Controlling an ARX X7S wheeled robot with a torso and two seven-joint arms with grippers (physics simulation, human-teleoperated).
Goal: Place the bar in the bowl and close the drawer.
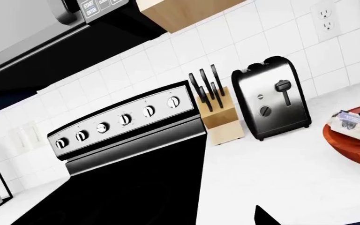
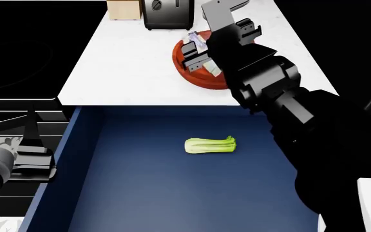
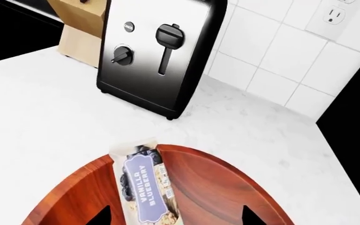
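The bar [image 3: 146, 187], a pale wrapped packet with a purple label, lies in the reddish-brown wooden bowl [image 3: 230, 187], one end resting over the rim. My right gripper [image 3: 175, 218] hangs open just above it, its fingertips [image 3: 102, 216] apart on either side and not touching the bar. In the head view the bowl [image 2: 205, 79] sits on the white counter behind the drawer [image 2: 140, 193], which is pulled wide open. My left gripper [image 1: 180, 222] is low at the left beside the stove; one fingertip [image 1: 266, 218] shows far off centre, with nothing held.
A green leafy stalk [image 2: 210, 145] lies in the drawer. A toaster [image 1: 273, 97] and a knife block [image 1: 219, 112] stand against the tiled wall. The black stove [image 1: 123, 123] is to the left. My right arm [image 2: 301, 116] reaches over the drawer's right side.
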